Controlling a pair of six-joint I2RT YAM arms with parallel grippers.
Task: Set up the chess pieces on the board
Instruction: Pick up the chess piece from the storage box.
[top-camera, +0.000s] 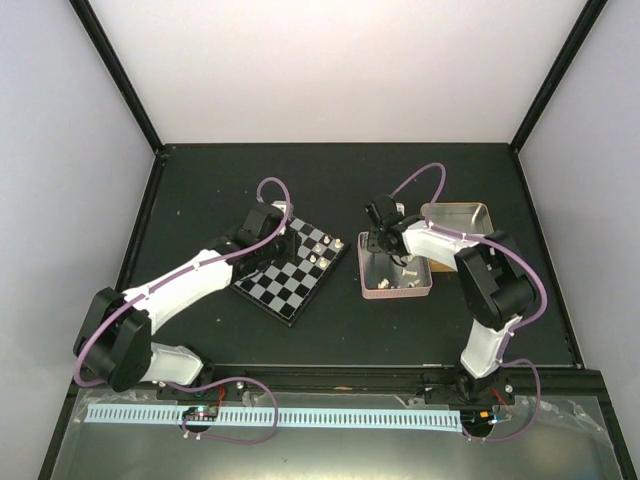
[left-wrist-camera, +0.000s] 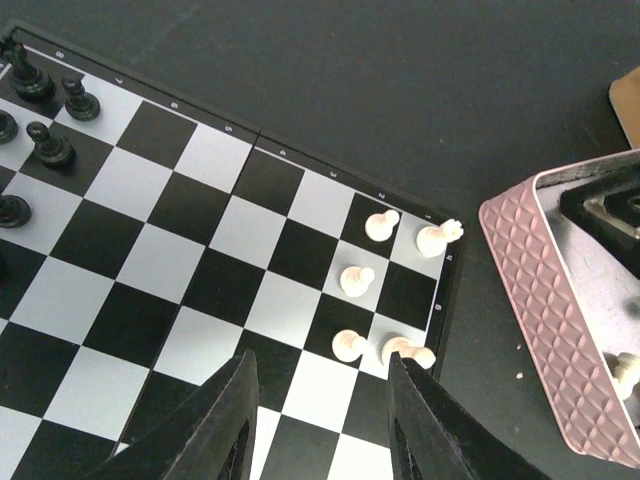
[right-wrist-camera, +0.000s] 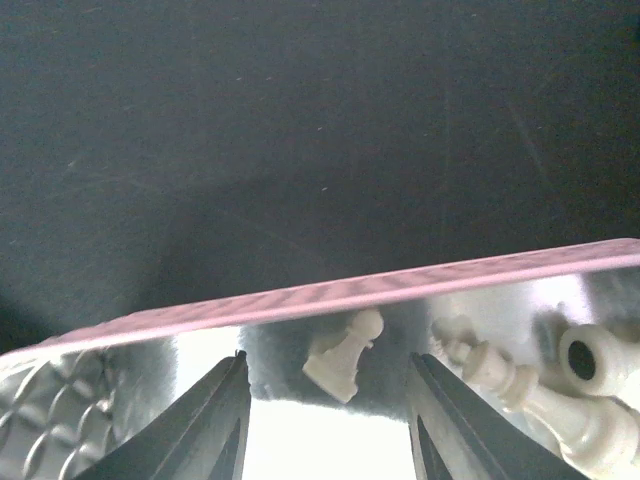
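Looking down from the top camera, I see the board (top-camera: 292, 272) lying skewed on the black table (top-camera: 200, 180) under the left gripper (top-camera: 283, 226), while the right gripper (top-camera: 379, 238) hangs over the pink tin (top-camera: 397, 294) near the board. On the left wrist camera, my claw's fingers (left-wrist-camera: 215, 420) stand apart with nothing between them above the board, five cream-white chess pieces (left-wrist-camera: 357, 280) clustered in its corner by the tin and black pieces (left-wrist-camera: 50, 145) at the far left. On the right wrist camera, the claw is spread, touching nothing, either side of a white pawn (right-wrist-camera: 345, 358) lying tilted inside the tin, with more white pieces (right-wrist-camera: 560, 400) heaped to its right.
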